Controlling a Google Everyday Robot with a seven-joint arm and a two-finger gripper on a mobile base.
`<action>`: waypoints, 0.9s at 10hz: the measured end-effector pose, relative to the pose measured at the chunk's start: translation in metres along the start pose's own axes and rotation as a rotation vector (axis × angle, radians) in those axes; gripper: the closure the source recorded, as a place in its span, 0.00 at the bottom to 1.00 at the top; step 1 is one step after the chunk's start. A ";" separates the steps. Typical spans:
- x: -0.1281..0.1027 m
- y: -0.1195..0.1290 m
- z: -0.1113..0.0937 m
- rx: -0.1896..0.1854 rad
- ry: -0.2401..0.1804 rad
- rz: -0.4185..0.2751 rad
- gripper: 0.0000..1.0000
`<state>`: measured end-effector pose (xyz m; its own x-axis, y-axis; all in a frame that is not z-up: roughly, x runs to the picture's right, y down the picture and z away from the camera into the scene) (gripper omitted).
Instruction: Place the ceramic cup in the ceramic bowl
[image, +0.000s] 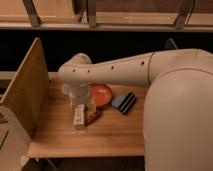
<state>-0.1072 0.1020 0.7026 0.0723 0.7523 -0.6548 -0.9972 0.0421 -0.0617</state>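
Note:
The orange-red ceramic bowl (103, 94) sits on the wooden table, just right of my arm's end. My gripper (80, 102) points down at the table's back left, right beside the bowl's left rim. A pale rounded shape at the wrist's left side looks like the ceramic cup (65, 89); the arm covers most of it. The gripper neither touches nor holds the cup.
A white rectangular box (79, 116) and a reddish-brown packet (94, 117) lie just in front of the gripper. A dark flat pack (124, 102) lies right of the bowl. A wooden side panel (26, 89) stands along the table's left edge. My own body fills the right.

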 end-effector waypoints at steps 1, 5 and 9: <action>0.000 0.000 0.000 0.000 0.000 0.000 0.35; 0.000 0.000 0.001 0.000 0.002 0.000 0.35; -0.018 0.005 -0.005 -0.019 -0.041 -0.030 0.35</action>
<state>-0.1136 0.0853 0.7107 0.1008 0.7774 -0.6208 -0.9940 0.0525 -0.0956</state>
